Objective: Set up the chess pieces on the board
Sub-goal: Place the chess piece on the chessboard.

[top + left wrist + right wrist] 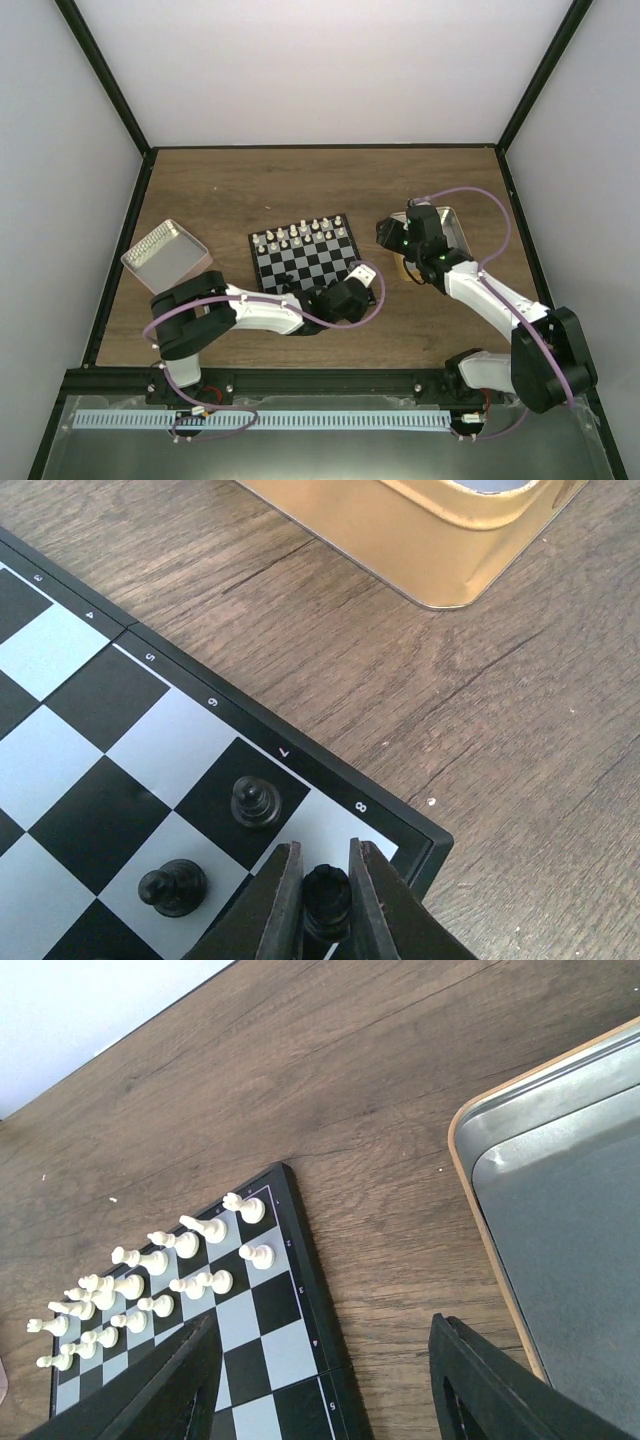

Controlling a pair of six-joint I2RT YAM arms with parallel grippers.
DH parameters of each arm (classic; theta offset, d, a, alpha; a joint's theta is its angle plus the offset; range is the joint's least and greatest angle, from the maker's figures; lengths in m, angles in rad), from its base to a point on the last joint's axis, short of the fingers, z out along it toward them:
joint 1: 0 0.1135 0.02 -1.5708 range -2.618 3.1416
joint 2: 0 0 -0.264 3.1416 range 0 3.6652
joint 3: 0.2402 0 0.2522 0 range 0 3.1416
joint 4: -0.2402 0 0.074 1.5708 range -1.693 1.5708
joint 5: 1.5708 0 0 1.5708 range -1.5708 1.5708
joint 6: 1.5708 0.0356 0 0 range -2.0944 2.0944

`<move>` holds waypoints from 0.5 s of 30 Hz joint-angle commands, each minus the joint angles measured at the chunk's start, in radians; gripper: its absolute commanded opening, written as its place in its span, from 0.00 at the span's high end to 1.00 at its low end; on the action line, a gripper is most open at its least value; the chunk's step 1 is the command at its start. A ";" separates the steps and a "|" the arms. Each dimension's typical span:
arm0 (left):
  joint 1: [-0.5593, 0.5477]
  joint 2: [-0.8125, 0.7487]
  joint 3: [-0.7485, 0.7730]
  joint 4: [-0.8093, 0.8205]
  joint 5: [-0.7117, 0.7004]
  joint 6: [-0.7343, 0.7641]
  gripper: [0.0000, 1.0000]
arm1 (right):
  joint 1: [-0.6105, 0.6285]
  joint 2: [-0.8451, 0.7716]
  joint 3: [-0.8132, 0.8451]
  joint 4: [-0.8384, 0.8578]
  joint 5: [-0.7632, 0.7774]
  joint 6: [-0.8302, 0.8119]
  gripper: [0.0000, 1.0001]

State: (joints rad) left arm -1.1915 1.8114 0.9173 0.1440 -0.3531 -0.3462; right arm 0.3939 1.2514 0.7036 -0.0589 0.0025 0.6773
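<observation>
The board [296, 761] fills the left of the left wrist view, its numbered black border running down to the near corner. My left gripper [322, 858] is shut on a black chess piece [327, 895] with a crenellated top, over the corner square by the 8 mark. Two more black chess pieces [256, 802] [172, 887] stand upright on squares just left of it. In the top view the left gripper [352, 290] is at the board's [312, 258] near right corner. My right gripper [325, 1332] hangs open over bare wood to the right of the board [300, 1260], holding nothing.
Rows of white pieces [150, 1280] stand along the board's far side. A gold tin [400, 530] lies right of the board, under the right arm, its grey inside [560, 1190] showing. A second tin [165, 255] lies on the left of the table.
</observation>
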 commanded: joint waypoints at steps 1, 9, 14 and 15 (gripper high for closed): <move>-0.007 0.021 0.027 0.048 -0.025 0.009 0.85 | -0.013 -0.010 -0.013 0.024 -0.002 -0.001 0.42; -0.005 0.056 0.044 0.061 -0.033 0.005 0.84 | -0.012 -0.001 -0.018 0.035 -0.015 -0.004 0.41; -0.005 0.057 0.052 0.044 -0.044 0.004 0.82 | -0.014 0.004 -0.017 0.037 -0.028 -0.002 0.41; -0.005 0.051 0.051 0.042 -0.039 0.001 0.81 | -0.015 0.006 -0.016 0.037 -0.030 -0.002 0.41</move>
State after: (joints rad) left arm -1.1919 1.8595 0.9447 0.1776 -0.3786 -0.3435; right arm 0.3920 1.2518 0.6960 -0.0425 -0.0193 0.6746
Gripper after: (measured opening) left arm 0.178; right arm 0.585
